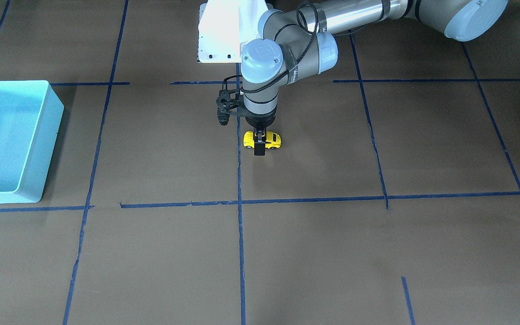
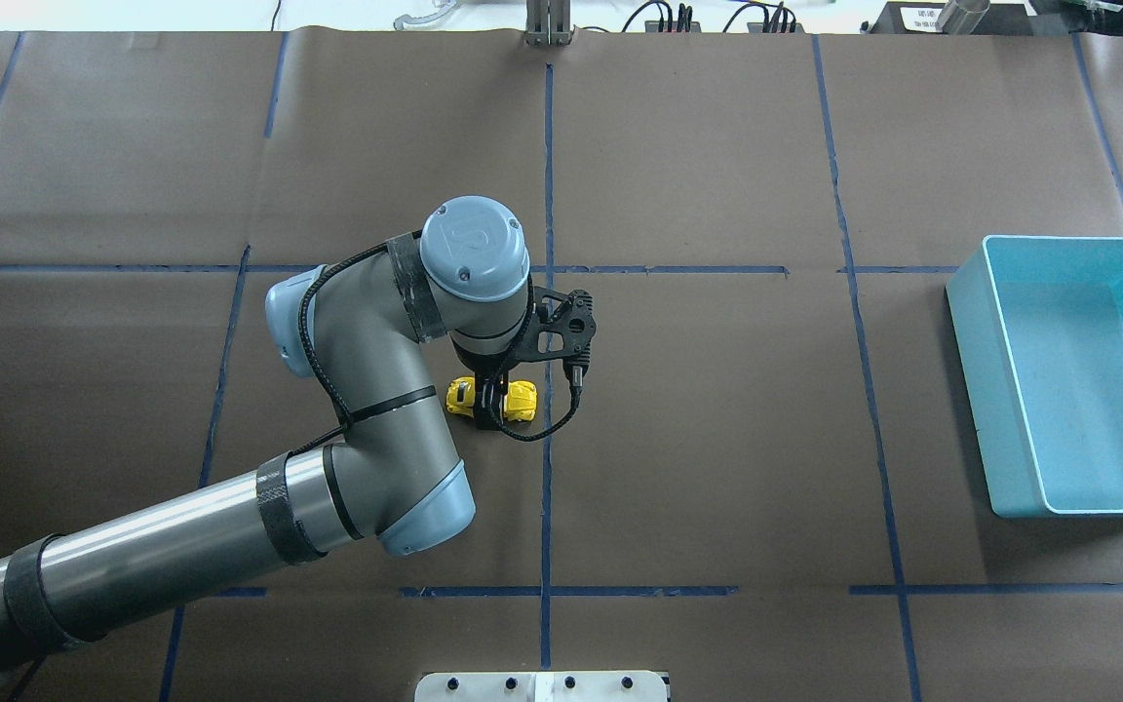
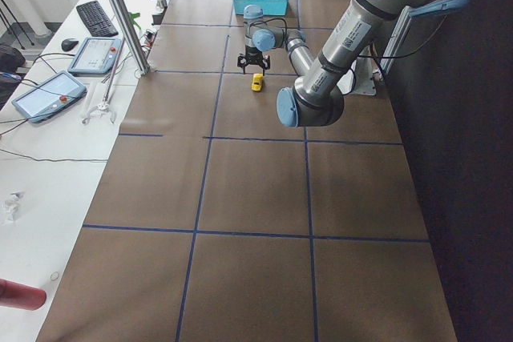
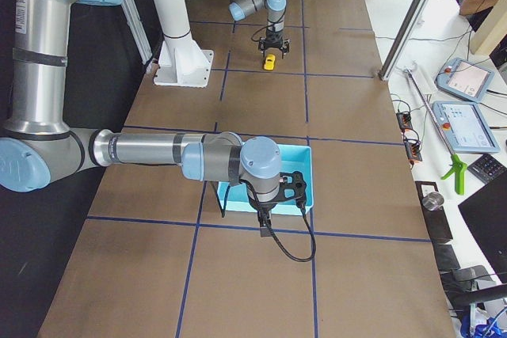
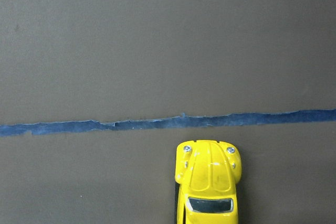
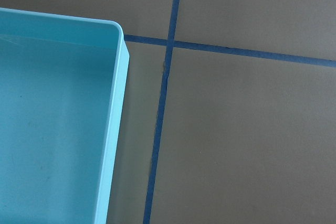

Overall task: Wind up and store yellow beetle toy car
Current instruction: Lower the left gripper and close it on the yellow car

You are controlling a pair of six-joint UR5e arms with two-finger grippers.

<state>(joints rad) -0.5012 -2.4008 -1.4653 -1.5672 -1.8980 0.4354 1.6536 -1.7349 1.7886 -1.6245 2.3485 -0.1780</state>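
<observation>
Left pincer open above yellow beetle toy car

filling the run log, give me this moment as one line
stage: grasp | left gripper: open above yellow beetle toy car | right gripper: by teal bin, state unclear | stored: no

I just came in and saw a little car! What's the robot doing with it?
The robot's left fingers are open above the yellow beetle toy car, which sits on the brown table beside a blue tape line. The car isn't stored yet. The blue bin is off to the side, and the right arm hangs beside it.
</observation>
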